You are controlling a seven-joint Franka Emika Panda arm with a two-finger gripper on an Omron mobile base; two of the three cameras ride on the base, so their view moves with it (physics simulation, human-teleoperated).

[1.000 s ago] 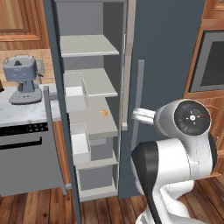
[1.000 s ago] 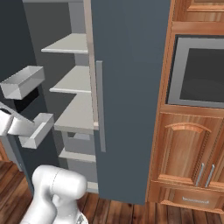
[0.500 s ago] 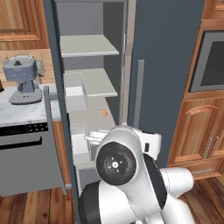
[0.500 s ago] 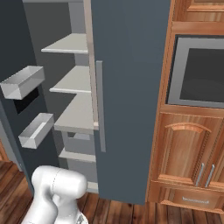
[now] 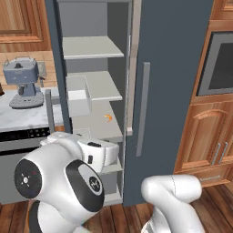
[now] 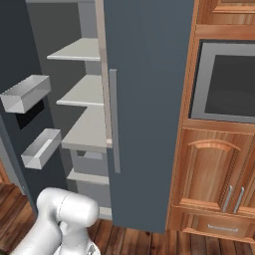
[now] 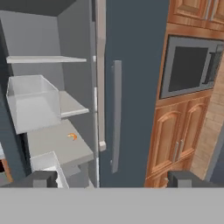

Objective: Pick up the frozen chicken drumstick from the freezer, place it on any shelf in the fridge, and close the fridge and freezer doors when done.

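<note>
Since a moment ago the arm has swung across the left base view from about 5 o'clock to 7 o'clock, and its white body now covers the lower shelves of the freezer [image 5: 95,27]. In the hand view the jaws [image 7: 111,178] stand wide apart at 6 o'clock, holding nothing. The frozen chicken drumstick cannot be made out on any shelf. A tiny orange curled piece [image 5: 108,118] lies on a pale grey shelf [image 5: 88,122] of the open compartment. The freezer door [image 6: 20,89] stands open at 9 o'clock, carrying two grey bins [image 6: 25,93]. The fridge door [image 5: 170,86] at 3 o'clock is closed. A coffee machine [image 5: 22,82] sits on the desk [image 5: 18,119] at 9 o'clock. Wooden cabinets [image 6: 219,169] and a built-in oven [image 6: 226,82] fill the right, above a plank floor [image 6: 144,241].
</note>
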